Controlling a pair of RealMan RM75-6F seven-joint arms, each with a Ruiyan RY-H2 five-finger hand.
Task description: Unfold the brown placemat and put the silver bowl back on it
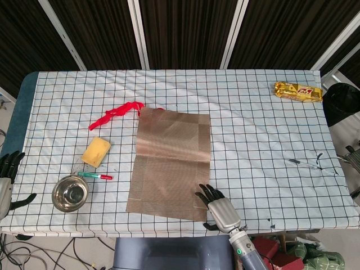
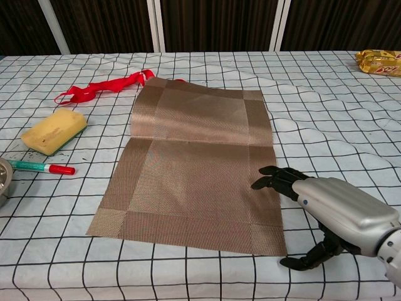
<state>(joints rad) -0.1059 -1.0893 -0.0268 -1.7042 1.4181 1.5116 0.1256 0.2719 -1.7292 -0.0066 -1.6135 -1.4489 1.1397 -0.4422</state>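
Placemat [image 1: 171, 163] lies flat; bowl [image 1: 70, 193] sits apart, beside the marker [image 1: 94, 176].
Right hand [image 2: 326, 210], spread and empty, overlaps the mat's edge and could ruck it; left hand [image 1: 7, 183], spread, is well clear of the marker.

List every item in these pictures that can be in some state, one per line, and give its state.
brown placemat: unfolded, flat, one crease across.
silver bowl: upright, empty, off the mat.
marker: capped, lying flat.
sponge: lying flat.
red ribbon: loose, crumpled.
right hand: open, fingertips over the mat's corner.
left hand: open, off the table's edge.
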